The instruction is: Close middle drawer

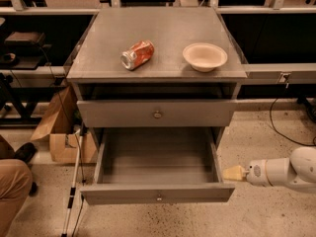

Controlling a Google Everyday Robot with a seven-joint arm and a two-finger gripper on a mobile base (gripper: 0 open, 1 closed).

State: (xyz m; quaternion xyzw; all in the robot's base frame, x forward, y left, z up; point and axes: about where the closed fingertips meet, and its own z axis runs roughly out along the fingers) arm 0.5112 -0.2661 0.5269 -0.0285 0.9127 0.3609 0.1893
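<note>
The middle drawer [157,194] is a grey metal tray pulled far out of the cabinet, its inside empty, with a flat front panel and a small round knob [159,197]. My gripper [234,173] is low at the right, just outside the drawer's right side wall [216,161], pointing left towards it. Its yellowish fingertips [232,172] lie together as one wedge and hold nothing. The white arm [289,171] reaches in from the right edge.
Another drawer front [157,113] with a like knob sits above. On the cabinet top [98,58] lie a crushed red can [137,54] and a beige bowl [205,56]. A cardboard box [61,132], a white cane [73,181] and a person's leg [10,186] are at the left.
</note>
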